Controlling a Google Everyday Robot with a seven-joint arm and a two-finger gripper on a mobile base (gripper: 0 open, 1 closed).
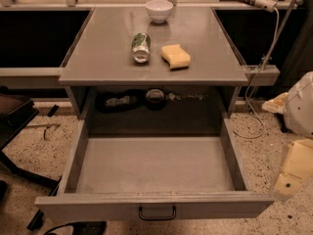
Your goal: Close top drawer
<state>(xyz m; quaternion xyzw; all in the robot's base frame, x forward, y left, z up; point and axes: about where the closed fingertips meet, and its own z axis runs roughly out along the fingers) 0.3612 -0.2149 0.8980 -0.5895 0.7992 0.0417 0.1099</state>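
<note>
The top drawer (156,166) is pulled far out of the grey cabinet toward me, and it is empty. Its flat grey front panel (98,209) runs along the bottom of the camera view, with a small dark loop handle (157,213) at its centre. My gripper (293,173) is a cream-coloured piece at the right edge, hanging below the white arm body (301,104). It is to the right of the drawer's right front corner and apart from it, holding nothing that I can see.
On the cabinet top (98,62) stand a white bowl (159,10), a can lying on its side (141,47) and a yellow sponge (175,56). Dark items (124,101) lie at the back of the cavity. A cable (257,77) hangs at the right. Black chair legs (19,131) are at the left.
</note>
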